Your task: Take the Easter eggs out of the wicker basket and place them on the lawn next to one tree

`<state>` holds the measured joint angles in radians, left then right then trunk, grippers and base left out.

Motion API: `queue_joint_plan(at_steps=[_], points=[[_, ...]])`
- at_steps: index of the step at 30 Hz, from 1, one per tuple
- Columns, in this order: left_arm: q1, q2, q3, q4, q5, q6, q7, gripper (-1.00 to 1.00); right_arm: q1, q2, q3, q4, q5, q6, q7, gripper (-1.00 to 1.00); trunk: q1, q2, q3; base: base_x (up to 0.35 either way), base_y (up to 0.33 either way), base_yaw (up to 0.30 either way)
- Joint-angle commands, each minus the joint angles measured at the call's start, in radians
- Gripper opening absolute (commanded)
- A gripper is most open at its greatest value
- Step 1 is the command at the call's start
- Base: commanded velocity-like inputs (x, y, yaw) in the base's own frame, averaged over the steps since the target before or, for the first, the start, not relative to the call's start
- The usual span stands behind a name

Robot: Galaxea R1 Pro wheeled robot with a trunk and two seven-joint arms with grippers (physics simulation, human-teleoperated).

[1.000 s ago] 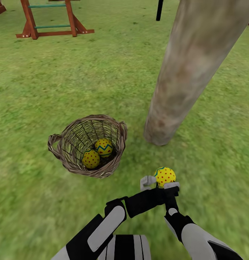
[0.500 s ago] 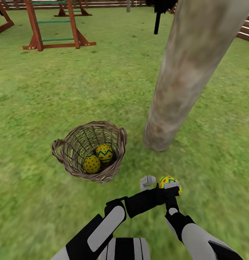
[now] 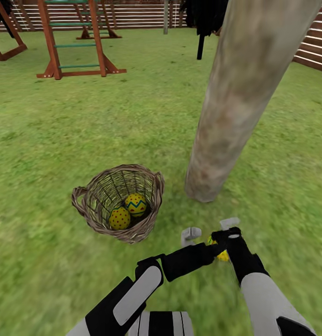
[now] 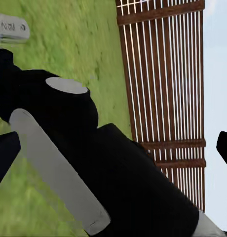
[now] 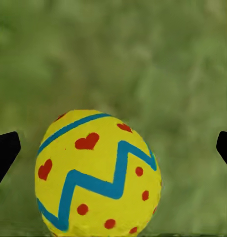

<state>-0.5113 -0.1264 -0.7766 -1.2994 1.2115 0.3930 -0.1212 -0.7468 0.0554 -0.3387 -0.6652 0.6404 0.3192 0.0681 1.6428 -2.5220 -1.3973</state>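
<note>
The right gripper (image 3: 225, 232) is down low over the lawn (image 3: 63, 126), just in front of the foot of the tree (image 3: 212, 168), with one Easter egg (image 3: 221, 255) under it. In the right wrist view that egg (image 5: 97, 173) sits between the two dark fingertips, which stand well apart at either side and do not touch it, so the jaws are open and the egg looks to be resting on the grass rather than held, though its underside is hidden. That spot makes sense: the grass near the trunk is where all three eggs have to end up, and this one lies close to its base.

The left gripper (image 3: 191, 234) hangs just beside the right one, near the same egg, carrying nothing that can be seen; whether its jaws are open or closed I cannot tell from these views. The left wrist view looks across the right arm (image 4: 94, 168) toward the slat fence (image 4: 163, 79).

The wicker basket (image 3: 88, 207) stands upright on the lawn beside the tree, apart from the trunk. Two eggs (image 3: 127, 211) remain inside it, touching each other at the bottom. One egg placed, two left to fetch, by my judgement
</note>
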Motion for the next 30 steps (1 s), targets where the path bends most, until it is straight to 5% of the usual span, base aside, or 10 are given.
queue_joint_plan(at_steps=[1, 5, 10, 14, 16, 17, 20, 30], points=[[0.0, 0.0, 0.0, 0.0, 0.006, 0.004, 0.0, 1.0, 0.0, 0.0, -0.005, -0.053, 0.011, 0.078, 0.078, 1.0, -0.001, 0.0, 0.003, 0.0, 0.0, 0.0], [-0.001, -0.001, 0.0, 0.0, 0.005, 0.004, 0.003, 1.0, 0.0, -0.052, -0.005, -0.205, 0.013, 0.299, 0.359, 1.0, -0.002, 0.001, 0.019, 0.0, 0.0, 0.0], [-0.001, 0.001, 0.005, 0.001, 0.004, 0.006, 0.005, 1.0, 0.005, -0.138, -0.005, -0.258, 0.02, 0.417, 0.726, 1.0, -0.005, 0.002, 0.038, 0.0, 0.0, 0.0], [-0.002, 0.007, 0.014, -0.007, 0.003, 0.02, 0.013, 1.0, 0.012, -0.258, -0.005, -0.258, 0.02, 0.511, 0.978, 1.0, -0.006, 0.003, 0.054, 0.0, 0.0, 0.0], [-0.007, 0.013, 0.052, -0.032, 0.005, 0.03, 0.015, 1.0, 0.014, -0.377, -0.005, -0.229, 0.014, 0.562, 1.214, 1.0, -0.007, 0.004, 0.061, 0.0, 0.0, 0.0], [-0.007, 0.013, 0.059, -0.035, 0.006, 0.033, 0.015, 1.0, 0.016, -0.389, -0.005, -0.191, 0.013, 0.565, 1.264, 1.0, -0.008, 0.004, 0.065, 0.0, 0.0, 0.0], [-0.007, 0.012, 0.064, -0.035, 0.006, 0.035, 0.029, 1.0, 0.018, -0.394, -0.003, -0.097, 0.024, 0.558, 1.298, 1.0, -0.009, 0.004, 0.077, 0.0, 0.0, 0.0], [-0.006, 0.013, 0.063, -0.032, 0.006, 0.03, 0.06, 1.0, 0.018, -0.394, -0.002, -0.077, 0.015, 0.55, 1.295, 1.0, -0.014, 0.007, 0.115, 0.0, 0.0, 0.0]])
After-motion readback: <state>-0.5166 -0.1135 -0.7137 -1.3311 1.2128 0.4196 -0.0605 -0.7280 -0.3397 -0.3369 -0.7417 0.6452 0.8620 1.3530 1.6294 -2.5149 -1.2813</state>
